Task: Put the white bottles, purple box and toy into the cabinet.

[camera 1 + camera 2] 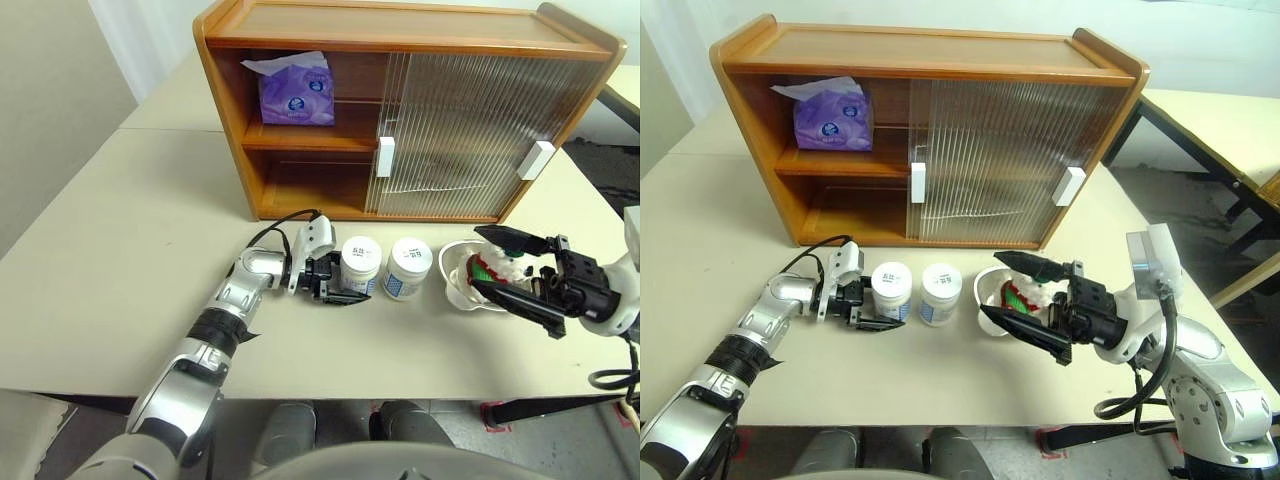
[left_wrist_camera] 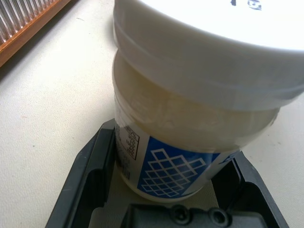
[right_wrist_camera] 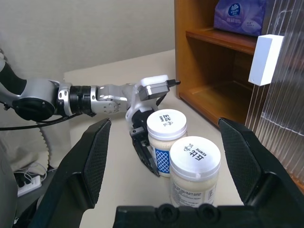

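Two white bottles stand side by side on the table in front of the cabinet (image 1: 400,25). My left gripper (image 1: 338,280) reaches in level from the left, and its fingers press both sides of the left bottle (image 1: 360,262), which stands on the table. The right bottle (image 1: 408,268) is free. The toy (image 1: 485,270) lies in a pale bowl (image 1: 455,262) to the right of the bottles. My right gripper (image 1: 500,272) hovers over it, open wide and holding nothing. The purple box (image 1: 297,95) sits on the cabinet's upper shelf, in the uncovered left bay.
Two ribbed sliding doors (image 1: 460,130) with white handles cover the cabinet's middle and right. The left bay's lower shelf (image 1: 310,190) is uncovered. The table's front edge runs beneath both arms. A second table (image 1: 1230,130) stands off to the right.
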Tool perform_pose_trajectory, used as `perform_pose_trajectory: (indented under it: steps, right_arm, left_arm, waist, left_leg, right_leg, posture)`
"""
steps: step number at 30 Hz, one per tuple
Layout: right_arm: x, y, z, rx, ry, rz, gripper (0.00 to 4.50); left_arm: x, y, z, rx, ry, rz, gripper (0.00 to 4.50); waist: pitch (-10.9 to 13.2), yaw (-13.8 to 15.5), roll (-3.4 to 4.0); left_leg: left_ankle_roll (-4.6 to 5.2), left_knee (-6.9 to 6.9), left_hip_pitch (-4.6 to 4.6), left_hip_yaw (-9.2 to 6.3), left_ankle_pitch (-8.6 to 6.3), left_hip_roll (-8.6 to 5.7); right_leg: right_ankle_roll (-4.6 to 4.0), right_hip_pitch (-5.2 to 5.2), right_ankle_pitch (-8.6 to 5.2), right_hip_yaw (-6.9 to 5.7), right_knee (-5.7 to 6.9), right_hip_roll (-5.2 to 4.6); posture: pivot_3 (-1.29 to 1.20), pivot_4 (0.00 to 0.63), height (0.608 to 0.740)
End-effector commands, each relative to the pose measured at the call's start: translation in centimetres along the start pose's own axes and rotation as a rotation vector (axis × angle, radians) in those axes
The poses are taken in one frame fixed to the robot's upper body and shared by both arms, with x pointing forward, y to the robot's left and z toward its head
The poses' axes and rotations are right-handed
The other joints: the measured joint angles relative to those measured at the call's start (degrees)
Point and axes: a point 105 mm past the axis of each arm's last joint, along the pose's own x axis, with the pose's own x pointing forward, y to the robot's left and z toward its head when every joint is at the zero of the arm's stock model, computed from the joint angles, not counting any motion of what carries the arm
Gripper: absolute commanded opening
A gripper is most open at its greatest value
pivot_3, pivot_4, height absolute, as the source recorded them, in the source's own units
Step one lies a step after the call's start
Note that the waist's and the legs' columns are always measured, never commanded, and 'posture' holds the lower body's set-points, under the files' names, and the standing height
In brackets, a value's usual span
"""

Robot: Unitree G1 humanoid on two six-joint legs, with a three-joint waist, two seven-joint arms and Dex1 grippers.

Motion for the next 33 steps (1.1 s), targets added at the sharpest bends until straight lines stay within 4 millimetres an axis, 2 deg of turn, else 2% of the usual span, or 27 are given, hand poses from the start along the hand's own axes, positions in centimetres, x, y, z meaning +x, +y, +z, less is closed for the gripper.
perform_pose_trajectory:
  steps: [1,6,9,16,23,27,33]
  right_arm:
    - [-0.2,-0.2,0.3,-0.012,0.004,-0.001,4.5]
    - [-0.4,-0.1,-0.2,-0.012,0.051,0.022,4.5]
    - [-0.3,-0.3,0.5,-0.012,0.006,0.011,4.5]
    - [0.5,-0.1,1.0,0.003,-0.058,0.022,4.5]
    - [0.8,-0.2,0.6,0.007,-0.05,0.029,4.5]
    - [0.9,-0.4,0.5,0.005,-0.049,0.031,4.5]
    - [1.1,-0.4,0.4,0.004,-0.05,0.034,4.5]
  left_arm:
    - [-0.4,-0.2,-0.5,-0.019,0.005,-0.002,3.15]
    - [-1.0,-0.1,-0.8,-0.021,0.013,0.011,3.15]
    - [-1.5,0.4,-0.2,-0.033,-0.026,0.058,3.15]
    - [-4.3,3.7,1.9,-0.081,-0.142,0.292,3.15]
    - [-5.9,6.1,3.1,-0.072,-0.156,0.486,3.15]
    - [-6.0,7.6,3.8,-0.072,-0.163,0.604,3.15]
    - [-5.0,9.2,3.9,-0.063,-0.122,0.712,3.15]
  waist:
    - [0.0,0.0,0.0]
    - [0.0,-0.1,0.02]
    - [0.0,-0.4,0.06]
    - [0.1,-0.4,0.11]
    - [0.1,0.0,0.12]
    - [0.1,0.6,0.09]
    - [0.1,0.9,0.09]
  left_leg:
    - [0.0,0.0,0.0,0.01,0.0,0.0]
    - [-0.01,0.0,0.01,0.01,0.0,0.01]
    - [-0.02,-0.01,0.03,0.01,0.01,0.02]
    - [-0.04,-0.01,0.01,0.03,0.03,0.02]
    - [-0.07,0.0,0.01,0.07,0.05,-0.01]
    - [-0.11,0.0,0.01,0.16,0.07,-0.01]
    - [-0.13,0.02,0.03,0.24,0.1,-0.03]
  right_leg:
    - [0.0,0.0,0.0,0.0,0.0,0.0]
    - [0.0,0.0,0.0,0.0,0.0,0.01]
    - [0.0,0.0,0.0,0.02,0.0,0.02]
    - [0.0,0.0,0.0,-0.05,0.01,0.03]
    - [-0.03,0.01,-0.02,0.0,-0.01,0.02]
    - [-0.03,0.01,-0.02,-0.01,0.0,0.02]
    - [-0.01,0.04,0.0,0.0,0.0,0.03]
  posture:
    - [0.04,0.032,0.74]
    - [0.04,0.037,0.74]
    - [0.05,0.038,0.74]
    - [0.06,0.039,0.74]
    - [0.07,0.039,0.74]
    - [0.08,0.038,0.74]
    - [0.08,0.036,0.74]
